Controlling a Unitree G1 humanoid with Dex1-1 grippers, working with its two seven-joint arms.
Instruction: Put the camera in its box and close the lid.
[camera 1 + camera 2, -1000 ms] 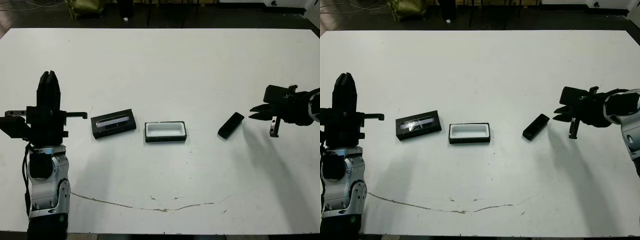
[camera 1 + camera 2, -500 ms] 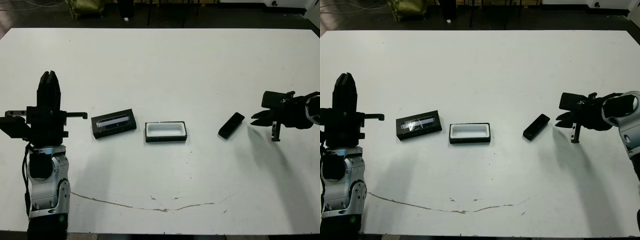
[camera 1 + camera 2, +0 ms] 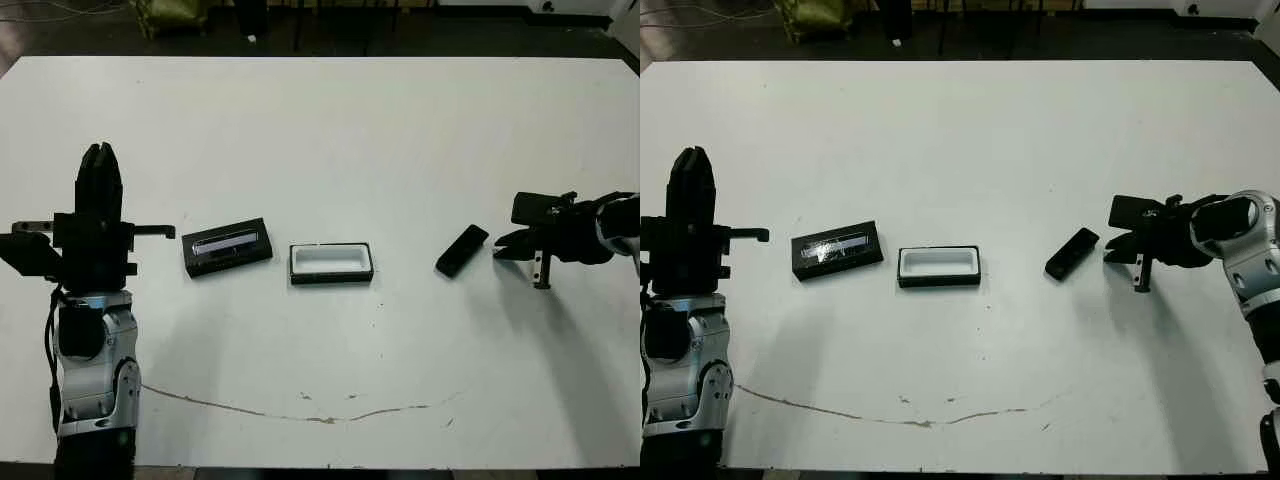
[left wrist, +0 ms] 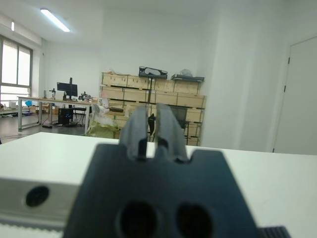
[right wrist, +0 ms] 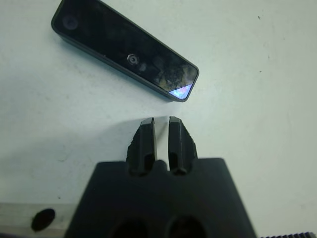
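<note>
The right gripper [image 3: 503, 245] reaches in slanting down from the table's right side, its fingers nearly together with only a thin gap, holding nothing, tips just beside the camera [image 3: 462, 250] and not touching it. The camera is a slim glossy black bar lying flat and tilted, with a bluish glint at the end nearest the fingertips. Left of the camera sits the box [image 3: 331, 263], a shallow black-walled tray with white lining, empty. Further left of the camera lies the lid [image 3: 227, 246], flat black with a shiny window strip. The left gripper [image 3: 97, 178] is held level beyond the lid, pointing toward the table's far side, fingers close together, empty. Bare white table [image 3: 330, 140] surrounds the camera on all sides.
</note>
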